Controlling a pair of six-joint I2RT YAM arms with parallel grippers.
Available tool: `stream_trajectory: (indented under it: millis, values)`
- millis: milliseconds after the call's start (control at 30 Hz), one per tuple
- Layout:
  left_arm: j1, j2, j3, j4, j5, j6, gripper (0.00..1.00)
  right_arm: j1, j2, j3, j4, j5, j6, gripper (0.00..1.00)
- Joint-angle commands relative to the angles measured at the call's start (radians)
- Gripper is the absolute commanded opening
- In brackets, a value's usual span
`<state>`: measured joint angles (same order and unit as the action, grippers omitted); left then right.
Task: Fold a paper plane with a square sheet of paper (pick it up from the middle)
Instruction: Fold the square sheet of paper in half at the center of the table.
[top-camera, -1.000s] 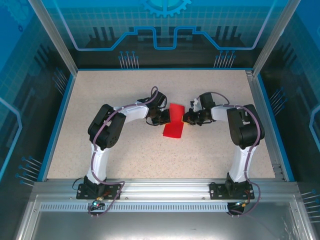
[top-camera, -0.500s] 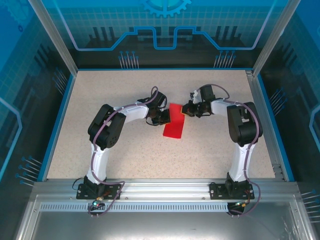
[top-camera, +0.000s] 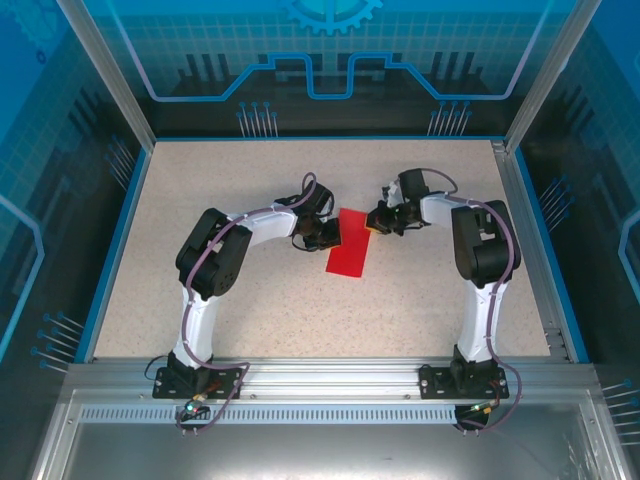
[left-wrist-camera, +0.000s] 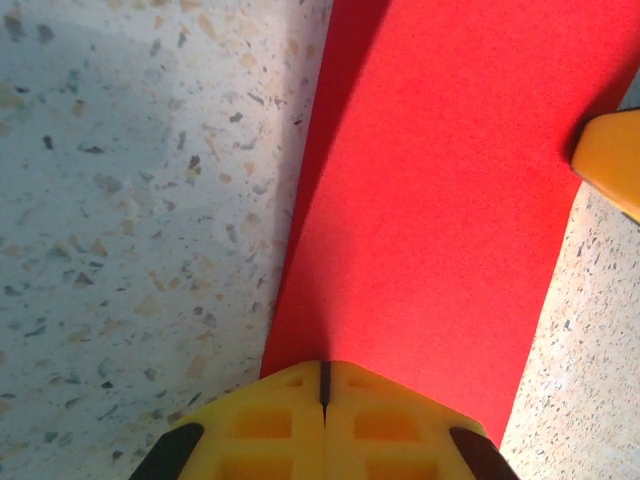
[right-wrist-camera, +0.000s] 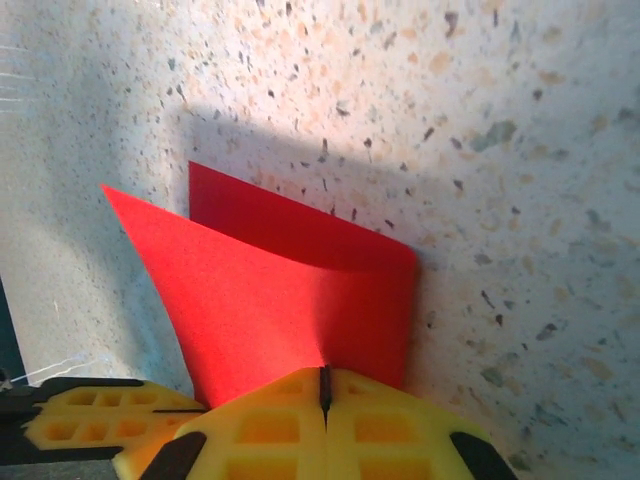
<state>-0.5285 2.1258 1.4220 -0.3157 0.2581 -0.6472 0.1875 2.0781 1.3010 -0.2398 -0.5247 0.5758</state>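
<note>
Folding paper (top-camera: 349, 254) near middle of tabletop (top-camera: 260, 310).
Pinched in right end effector (right-wrist-camera: 323, 380) to raise a corner; pressed flat under clenched left end effector (left-wrist-camera: 323, 375).

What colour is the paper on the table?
The sheet of paper is bright red, clearest in the left wrist view.

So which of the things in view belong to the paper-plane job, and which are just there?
Part of the job:
- red paper sheet, partly folded
- right hand, shut on a lifted flap of it
- left hand, shut at its edge

Just there:
- speckled table
- blue enclosure walls
- metal rail under the arm bases
</note>
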Motion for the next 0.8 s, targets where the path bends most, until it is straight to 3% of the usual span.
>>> stream_trajectory:
  millis: [0,167,333,500,767]
  values:
    - [-0.006,0.06,-0.04,-0.099,-0.037,0.024,0.0,-0.039,-0.005,0.044,-0.015,-0.059,0.013,0.01]
    - [-0.007,0.057,-0.047,-0.096,-0.036,0.024,0.0,-0.041,0.056,0.072,-0.022,-0.049,0.021,0.02]
    - [-0.006,0.051,-0.055,-0.087,-0.038,0.023,0.0,-0.042,0.122,0.097,-0.109,0.05,0.028,0.03]
    - [-0.006,0.054,-0.059,-0.084,-0.042,0.017,0.0,-0.044,0.103,0.126,-0.156,0.059,0.014,0.02]
    - [-0.006,0.05,-0.062,-0.078,-0.045,0.02,0.0,-0.067,0.095,0.216,-0.169,-0.072,0.02,0.03]
